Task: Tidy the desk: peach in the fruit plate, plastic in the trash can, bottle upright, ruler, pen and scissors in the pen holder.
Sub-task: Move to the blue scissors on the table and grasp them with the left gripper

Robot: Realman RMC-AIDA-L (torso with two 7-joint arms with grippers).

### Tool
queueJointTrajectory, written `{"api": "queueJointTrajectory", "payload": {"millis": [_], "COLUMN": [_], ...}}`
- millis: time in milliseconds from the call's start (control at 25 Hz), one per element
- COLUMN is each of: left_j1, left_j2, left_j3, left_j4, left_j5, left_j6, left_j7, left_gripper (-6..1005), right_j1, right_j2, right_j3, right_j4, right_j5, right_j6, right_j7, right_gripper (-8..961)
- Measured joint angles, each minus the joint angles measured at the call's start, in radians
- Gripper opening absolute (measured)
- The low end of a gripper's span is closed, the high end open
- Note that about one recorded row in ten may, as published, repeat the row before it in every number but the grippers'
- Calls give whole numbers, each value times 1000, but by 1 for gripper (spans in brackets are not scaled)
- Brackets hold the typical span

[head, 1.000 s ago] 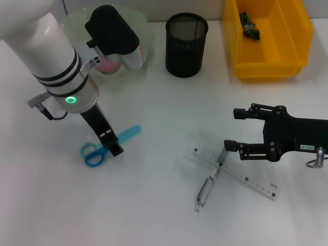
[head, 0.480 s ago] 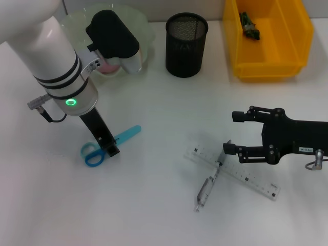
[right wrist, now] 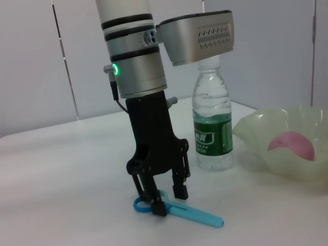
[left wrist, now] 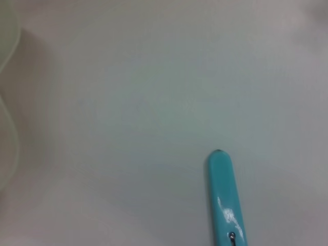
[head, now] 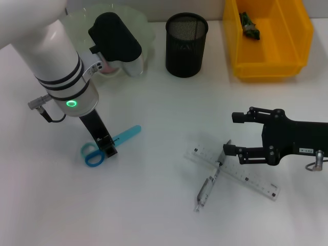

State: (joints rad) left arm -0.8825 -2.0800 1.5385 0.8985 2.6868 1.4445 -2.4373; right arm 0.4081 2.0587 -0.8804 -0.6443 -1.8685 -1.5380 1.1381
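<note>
white desk [head: 154, 205] against pale panelled wall [right wrist: 31, 61], scissors [head: 110, 142] lying flat.

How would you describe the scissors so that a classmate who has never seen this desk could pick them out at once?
Start at the big white left arm; its black left gripper reaches down to the white desk. The scissors lie flat right under its fingers. They are the only bright blue thing, with loop handles, unlike the clear ruler and grey pen.

Desk [head: 154, 205] — scissors [head: 110, 143], ruler [head: 233, 172] (pen [head: 207, 187] crossing).
</note>
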Motion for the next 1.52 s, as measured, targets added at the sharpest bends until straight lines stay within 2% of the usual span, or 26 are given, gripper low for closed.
{"api": "queueJointTrajectory", "payload": {"millis": [400,720,1080,1240,1520], "left_j1": [-6,-7,-14,-38,-42], "left_j2": [0,0,0,0,0], "left_j3": [8,11,23,23,23], "left_j4": [0,0,-11,-58,-54], "left_j5": [2,2,10,11,10], "left_j6": [10,14,13,6,5], "left_j7": [-3,-4,-17,-17,-17], "left_gripper": [507,434,418,402,364], "right_j1": [0,0,0,0,0], "right_j2": [2,2,2,2,1], "right_j3": [-2,-2,-1,1,3], "right_j4": [0,0,0,0,0], "right_j5": [-14,-14,-14,-14,-14], "right_j6": [-4,-4,-4,-4,-4], "right_j7": [-12,-12,-12,-12,-12], "right_gripper": [821,820,821,821,822]}}
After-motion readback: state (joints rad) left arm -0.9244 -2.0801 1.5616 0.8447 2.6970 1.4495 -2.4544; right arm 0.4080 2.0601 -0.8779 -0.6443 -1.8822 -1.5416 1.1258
